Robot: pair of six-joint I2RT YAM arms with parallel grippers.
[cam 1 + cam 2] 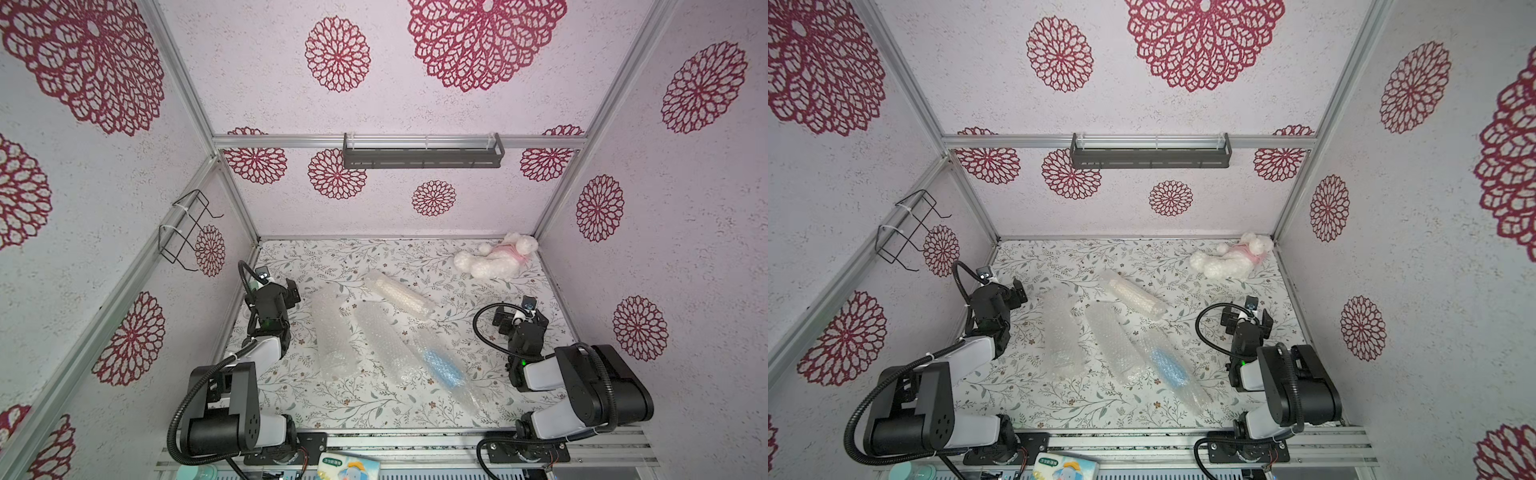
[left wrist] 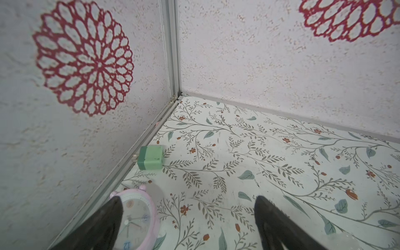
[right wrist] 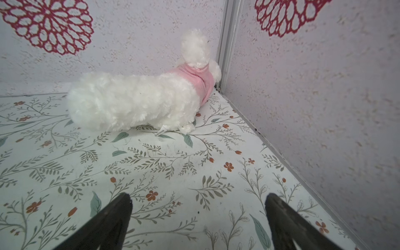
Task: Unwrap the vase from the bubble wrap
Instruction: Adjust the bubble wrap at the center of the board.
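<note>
WRAPPED AND WAITING: A surface point(image 1: 374, 409) printed with leaves and small flowers fills the floor of a walled booth, seen in both top views. Across its middle lies the bubble wrap point(image 1: 376, 340), in four loose rolls side by side, touched by neither arm. The roll nearest the right arm shows a blue object point(image 1: 442, 368) inside. The roll farthest back shows a cream cylinder point(image 1: 399, 293), and the other two look clear. The left hand point(image 2: 188, 199) hangs by the left wall, well apart from the wrap, its jaws standing wide apart with nothing between them. The right hand point(image 3: 198, 195) hangs near the right wall, likewise spread wide and empty, facing the far right corner. There a white plush dog point(image 1: 494, 259) in a pink top lies on the surface. In the left wrist view a pink alarm clock point(image 2: 136, 216) sits just beside the wall rail, partly behind the hand. A small green block point(image 2: 150, 158) lies beyond it against the same rail.
</note>
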